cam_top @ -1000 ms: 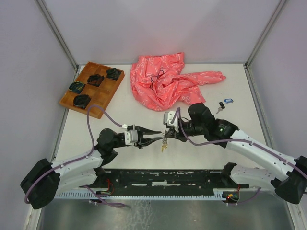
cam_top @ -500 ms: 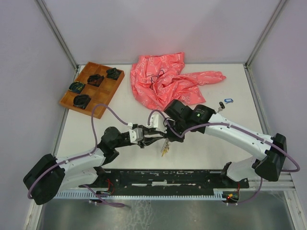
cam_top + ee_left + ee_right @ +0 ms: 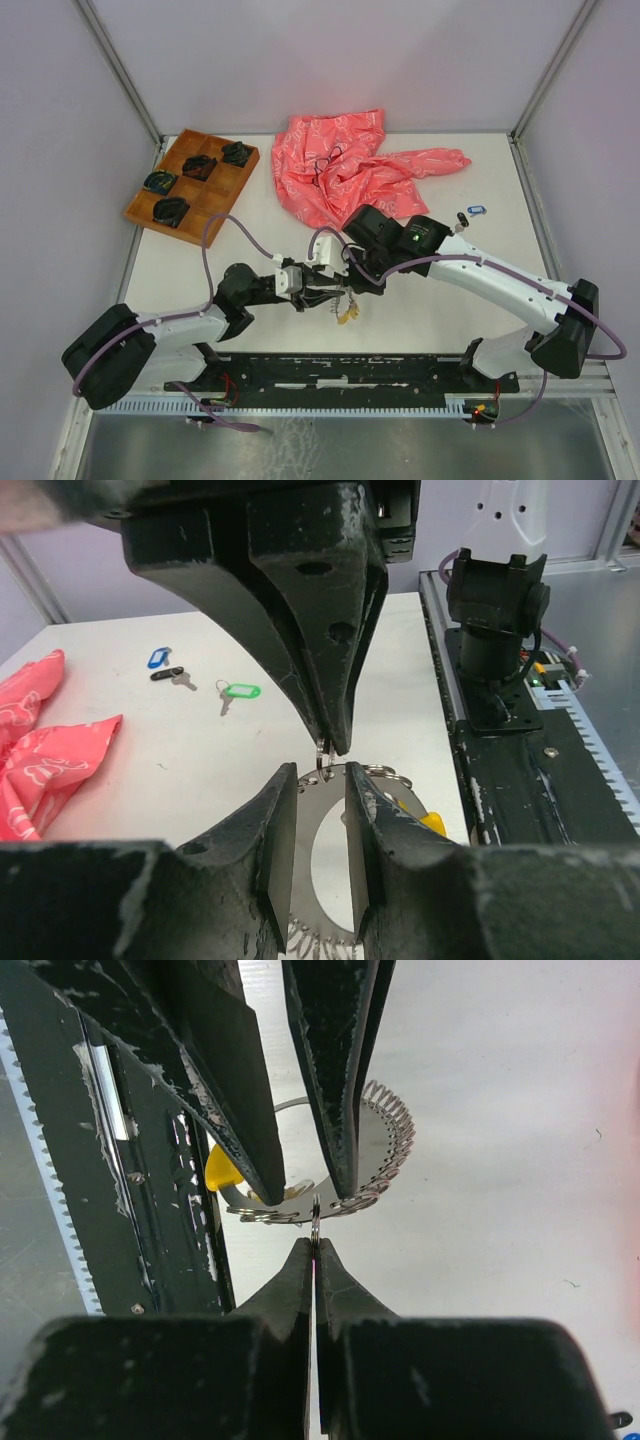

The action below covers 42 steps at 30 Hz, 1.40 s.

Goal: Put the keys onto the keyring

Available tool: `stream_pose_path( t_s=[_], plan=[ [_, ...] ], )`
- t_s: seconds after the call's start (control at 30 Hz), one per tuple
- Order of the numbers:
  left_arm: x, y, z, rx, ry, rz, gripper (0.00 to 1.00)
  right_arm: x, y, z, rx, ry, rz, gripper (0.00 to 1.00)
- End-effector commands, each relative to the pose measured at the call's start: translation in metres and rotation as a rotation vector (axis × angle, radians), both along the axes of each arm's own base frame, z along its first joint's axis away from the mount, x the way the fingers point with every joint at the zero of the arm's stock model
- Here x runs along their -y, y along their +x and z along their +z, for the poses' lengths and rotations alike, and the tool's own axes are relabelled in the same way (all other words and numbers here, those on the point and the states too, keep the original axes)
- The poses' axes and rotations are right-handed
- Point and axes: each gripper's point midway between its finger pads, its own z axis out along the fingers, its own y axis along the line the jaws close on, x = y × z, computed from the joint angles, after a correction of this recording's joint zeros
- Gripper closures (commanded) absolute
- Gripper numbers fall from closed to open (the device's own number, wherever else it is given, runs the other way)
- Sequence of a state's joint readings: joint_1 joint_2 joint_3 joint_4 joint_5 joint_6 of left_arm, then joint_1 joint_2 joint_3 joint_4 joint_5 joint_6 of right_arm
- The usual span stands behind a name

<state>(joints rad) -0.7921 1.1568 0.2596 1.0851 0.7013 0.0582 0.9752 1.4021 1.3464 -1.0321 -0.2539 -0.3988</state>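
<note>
**Operator:** Where is the keyring, and how does it look?

**Spotter:** Your keyring [image 3: 375,1145] is held up above the tabletop [image 3: 170,265], where your two arms meet. It is a flat band of shiny grey metal. Fine wire coils run along its outer edge like a row of beads. A yellow tag [image 3: 222,1168] shows at its 9 o'clock side in your right wrist view.

**Operator:** And the pincers?

**Spotter:** Your left pincer [image 3: 320,780] is partly open at the keyring's band. Your right pincer [image 3: 314,1245] has its tips pressed together on a small wire loop [image 3: 315,1210]. That loop sits right at the band's edge, between the left fingers.

**Operator:** Any loose keys?

**Spotter:** Three lie flat on the tabletop, close together and well apart from the keyring. They are a green-tagged key [image 3: 238,691], a blue-tagged key [image 3: 158,657] and a black-tagged key [image 3: 170,675]. From above, you find the blue and black ones at about 2 o'clock from the pincers.
</note>
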Motion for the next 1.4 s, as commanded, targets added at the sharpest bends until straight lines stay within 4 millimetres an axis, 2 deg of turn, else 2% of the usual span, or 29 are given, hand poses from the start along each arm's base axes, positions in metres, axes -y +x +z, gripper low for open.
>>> stream_pose_path(
  t_s=[0.0, 0.17, 0.37, 0.57, 0.63, 0.7, 0.8, 1.03, 1.37],
  plan=[
    [0.004, -0.007, 0.019, 0.017, -0.057, -0.057, 0.68, -0.014, 0.004, 0.024, 0.05, 0.089, 0.023, 0.99],
    [0.008, -0.004, 0.014, -0.004, -0.036, -0.057, 0.69, -0.015, 0.003, 0.025, 0.049, 0.101, 0.03, 0.99],
    [0.009, -0.002, 0.017, -0.015, -0.044, -0.055, 0.73, -0.017, 0.001, 0.025, 0.042, 0.116, 0.043, 0.99],
    [0.011, -0.002, 0.017, -0.03, -0.042, -0.061, 0.86, -0.02, -0.002, 0.024, 0.03, 0.134, 0.058, 0.99],
    [0.012, -0.002, 0.017, -0.034, -0.038, -0.062, 0.96, -0.022, -0.005, 0.024, 0.023, 0.147, 0.071, 0.99],
    [0.01, -0.002, 0.017, -0.033, -0.04, -0.056, 0.97, -0.022, -0.006, 0.026, 0.029, 0.166, 0.081, 0.99],
    [0.004, -0.002, 0.022, -0.025, -0.077, -0.021, 0.97, -0.02, -0.005, 0.03, 0.061, 0.217, 0.073, 0.93],
    [-0.016, 0.002, 0.041, 0.005, -0.209, 0.083, 0.97, -0.013, 0.0, 0.043, 0.096, 0.451, 0.03, 0.71],
    [-0.023, -0.005, 0.059, 0.031, -0.28, 0.074, 0.97, -0.015, 0.006, 0.058, 0.304, 0.791, 0.002, 0.64]
  ],
)
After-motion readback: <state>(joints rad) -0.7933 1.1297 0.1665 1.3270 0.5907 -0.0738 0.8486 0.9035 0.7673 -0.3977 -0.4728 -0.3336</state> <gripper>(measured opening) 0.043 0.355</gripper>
